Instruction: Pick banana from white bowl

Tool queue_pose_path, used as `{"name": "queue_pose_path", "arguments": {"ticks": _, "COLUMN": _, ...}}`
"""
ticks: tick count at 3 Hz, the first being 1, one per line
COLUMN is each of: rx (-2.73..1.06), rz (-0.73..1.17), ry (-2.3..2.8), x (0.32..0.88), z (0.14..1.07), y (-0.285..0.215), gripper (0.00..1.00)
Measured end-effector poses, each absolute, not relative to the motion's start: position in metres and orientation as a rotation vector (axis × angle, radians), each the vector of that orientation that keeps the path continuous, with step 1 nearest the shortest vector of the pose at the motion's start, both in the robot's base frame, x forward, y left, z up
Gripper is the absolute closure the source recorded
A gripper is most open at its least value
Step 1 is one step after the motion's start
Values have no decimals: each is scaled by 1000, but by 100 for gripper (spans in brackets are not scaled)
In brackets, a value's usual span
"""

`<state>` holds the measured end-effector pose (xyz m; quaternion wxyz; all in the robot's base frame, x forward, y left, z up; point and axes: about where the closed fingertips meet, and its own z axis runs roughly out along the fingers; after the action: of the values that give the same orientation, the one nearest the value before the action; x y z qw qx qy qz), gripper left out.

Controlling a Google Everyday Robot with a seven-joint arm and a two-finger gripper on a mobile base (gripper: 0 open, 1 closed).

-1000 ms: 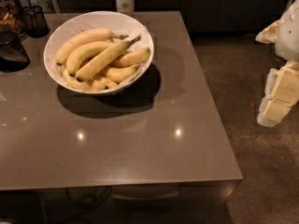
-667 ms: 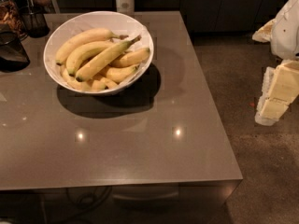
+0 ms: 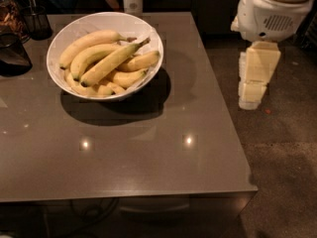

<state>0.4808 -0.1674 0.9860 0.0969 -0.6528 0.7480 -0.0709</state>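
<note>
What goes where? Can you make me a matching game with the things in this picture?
Things:
1. longest banana
2. white bowl
3. wire-mesh cup
4. gripper

Places:
A. back left of the table
B. right of the table, over the floor
C. lying on top of the other bananas
D. on the table, full of bananas

Pairs: 1-C, 2-D, 3-A, 4-B

Kitchen-like break area: grey table (image 3: 148, 157), white bowl (image 3: 94, 21), mesh cup (image 3: 37, 21); hand (image 3: 251, 95) beside table.

Grey table (image 3: 148, 152) bears white bowl (image 3: 84, 24), mesh cup (image 3: 37, 20); hand (image 3: 249, 101) hangs beside.
</note>
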Motion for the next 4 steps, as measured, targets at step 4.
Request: {"name": "queue_pose_path", "arguments": {"ticks": 4, "rx": -2108, "rz": -218, "ry": 1895, "x": 548, "z": 1007, "y": -79, "gripper": 0}}
